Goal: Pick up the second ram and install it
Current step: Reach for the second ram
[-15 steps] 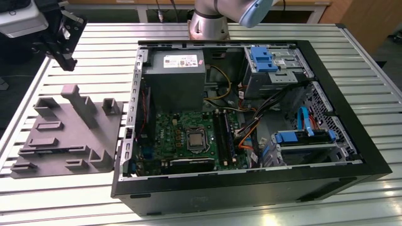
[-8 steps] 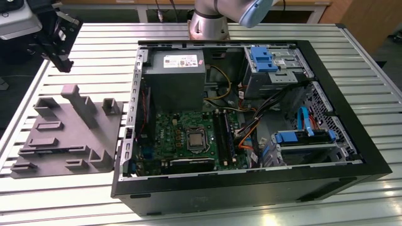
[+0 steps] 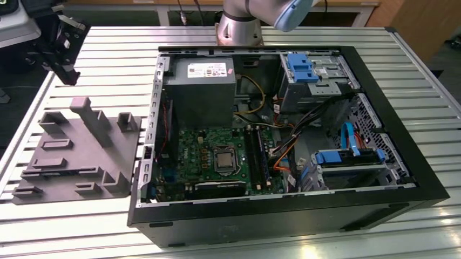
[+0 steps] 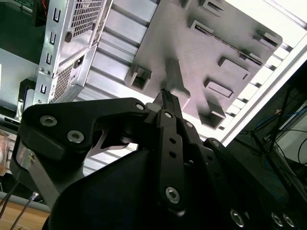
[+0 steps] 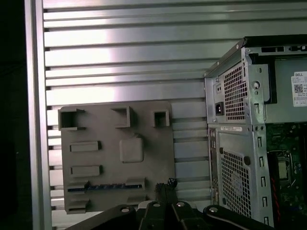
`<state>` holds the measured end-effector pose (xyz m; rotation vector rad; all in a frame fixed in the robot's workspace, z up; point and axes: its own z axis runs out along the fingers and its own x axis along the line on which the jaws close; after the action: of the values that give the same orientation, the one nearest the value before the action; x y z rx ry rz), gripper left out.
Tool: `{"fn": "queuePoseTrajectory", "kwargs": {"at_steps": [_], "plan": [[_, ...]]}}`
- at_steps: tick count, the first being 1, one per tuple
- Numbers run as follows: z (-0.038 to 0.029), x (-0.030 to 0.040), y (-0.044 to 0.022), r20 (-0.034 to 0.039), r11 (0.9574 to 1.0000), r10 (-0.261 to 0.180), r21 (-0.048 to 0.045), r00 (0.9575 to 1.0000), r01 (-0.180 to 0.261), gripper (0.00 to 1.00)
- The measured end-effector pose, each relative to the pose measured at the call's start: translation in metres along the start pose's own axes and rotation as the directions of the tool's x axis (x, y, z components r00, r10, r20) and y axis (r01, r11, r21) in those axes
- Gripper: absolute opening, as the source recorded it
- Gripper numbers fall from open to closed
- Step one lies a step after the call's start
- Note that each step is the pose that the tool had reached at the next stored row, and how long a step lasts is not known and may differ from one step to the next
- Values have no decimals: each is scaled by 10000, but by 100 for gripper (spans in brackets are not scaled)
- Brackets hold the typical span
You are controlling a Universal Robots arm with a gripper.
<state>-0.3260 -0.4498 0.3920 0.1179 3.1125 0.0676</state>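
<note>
Ram [image 5: 103,188]: you see it on its long edge in a slot of the tray [image 5: 144,120] on the surface [image 5: 120,57] | Fingers [image 5: 165,194]: closed together, holding nothing | Relation: above the tray, apart from the ram.

Second ram [image 5: 103,188]: thin, long, dark bluish stick, set on its long edge in a slot of the grey fixture plate [image 5: 100,120], between two end blocks.

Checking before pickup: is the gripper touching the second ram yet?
Apart. In the first wrist view bare grey tray shows between the gripper and the second ram.
</note>
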Motion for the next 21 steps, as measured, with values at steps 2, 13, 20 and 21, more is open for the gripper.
{"fn": "queuePoseTrajectory", "kwargs": {"at_steps": [2,13,20,21], "plan": [[0,14,-12,0,10000,0,0,10000,0,11],[-1,93,-63,-1,10000,1,1,10000,-1,11],[0,134,-83,0,10000,1,0,10000,-1,11],[1,140,-86,0,10000,0,0,10000,0,11]]}}
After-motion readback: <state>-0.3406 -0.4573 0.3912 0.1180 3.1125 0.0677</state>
